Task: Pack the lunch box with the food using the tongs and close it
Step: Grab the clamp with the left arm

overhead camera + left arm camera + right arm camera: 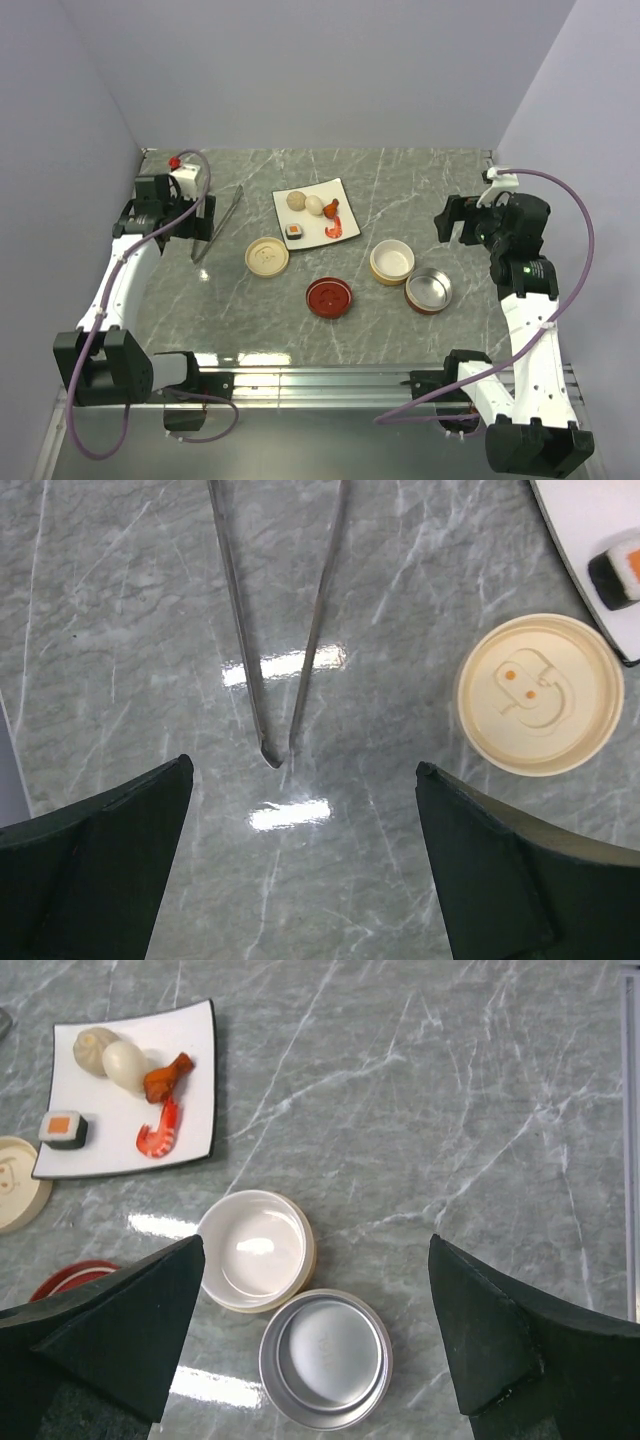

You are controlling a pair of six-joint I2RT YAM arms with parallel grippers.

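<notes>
On the grey worktop point(420, 190) the tongs point(285, 620) lie flat just ahead of the left tool point(302, 800) — spread wide, gripping nothing. Rightward: cream lid point(267, 256), white plate point(110, 1110) bearing the food point(127, 1065), red lid point(329, 297), cream container point(255, 1250) touching a metal tin point(325, 1358). The right tool point(317, 1250) faces these two — equally wide, empty

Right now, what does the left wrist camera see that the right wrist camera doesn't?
Only the left wrist view: the tips of the tongs. Only the right wrist view: the shrimp, the egg, the cream bowl and the silver bowl. Both views: the sushi roll, the white plate, the cream lid and the grey table.
</notes>
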